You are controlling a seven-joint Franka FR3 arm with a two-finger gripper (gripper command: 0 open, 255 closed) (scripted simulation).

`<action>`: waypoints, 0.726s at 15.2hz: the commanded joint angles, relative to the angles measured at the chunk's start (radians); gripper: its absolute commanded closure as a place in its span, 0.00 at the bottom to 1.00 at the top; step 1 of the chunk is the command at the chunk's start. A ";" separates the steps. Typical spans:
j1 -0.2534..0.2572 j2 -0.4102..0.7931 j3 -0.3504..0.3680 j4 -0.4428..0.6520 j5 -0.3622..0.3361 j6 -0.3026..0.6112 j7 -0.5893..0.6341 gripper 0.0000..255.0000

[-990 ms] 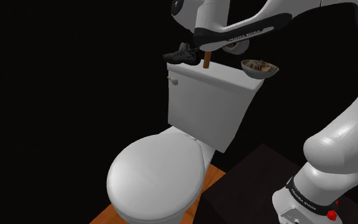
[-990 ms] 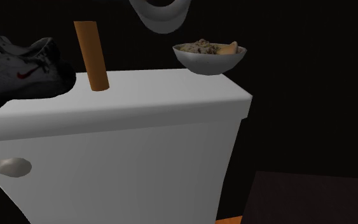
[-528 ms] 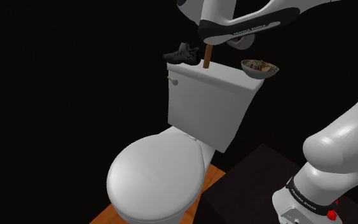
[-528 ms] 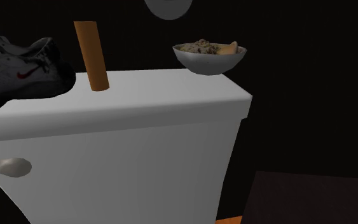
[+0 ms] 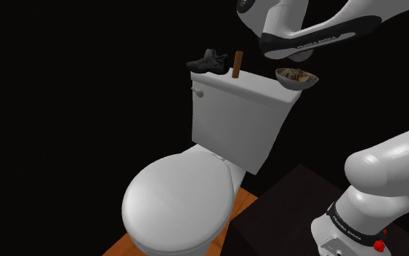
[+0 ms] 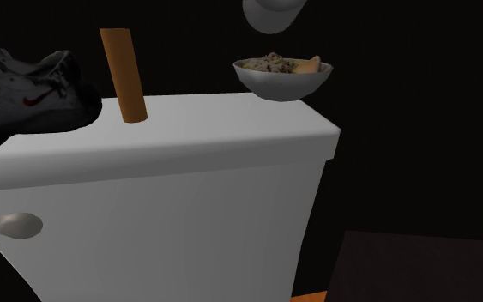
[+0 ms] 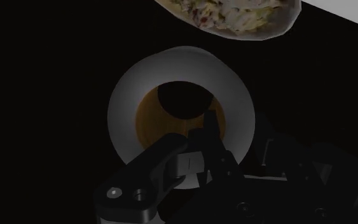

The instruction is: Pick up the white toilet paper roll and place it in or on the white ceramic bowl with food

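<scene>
Above bowl (image 6: 282, 75): toilet paper roll (image 6: 274, 12) | wrist view: fingers (image 7: 208, 143) apparently clamp its wall

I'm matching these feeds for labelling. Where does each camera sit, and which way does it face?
Shoulder view: beside the stand, high up, looking down over the toilet to its tank; the white arm reaches overhead.
Second exterior view: low and close, facing the tank's front; the toilet paper roll is higher than the bowl.
Wrist view: on the hand, looking along the gripper, which clasps the roll, toward the bowl.
Shared: all three show the bowl; both exterior views show the shoe.
</scene>
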 commanded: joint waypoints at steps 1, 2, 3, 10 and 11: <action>-0.009 -0.058 -0.048 -0.063 0.000 0.065 -0.019 1.00; -0.017 -0.093 -0.082 -0.104 -0.006 0.109 -0.031 1.00; -0.016 -0.091 -0.082 -0.113 -0.010 0.112 -0.020 1.00; -0.020 -0.069 -0.070 -0.173 -0.040 0.139 0.062 1.00; -0.021 -0.065 -0.068 -0.181 -0.045 0.142 0.074 1.00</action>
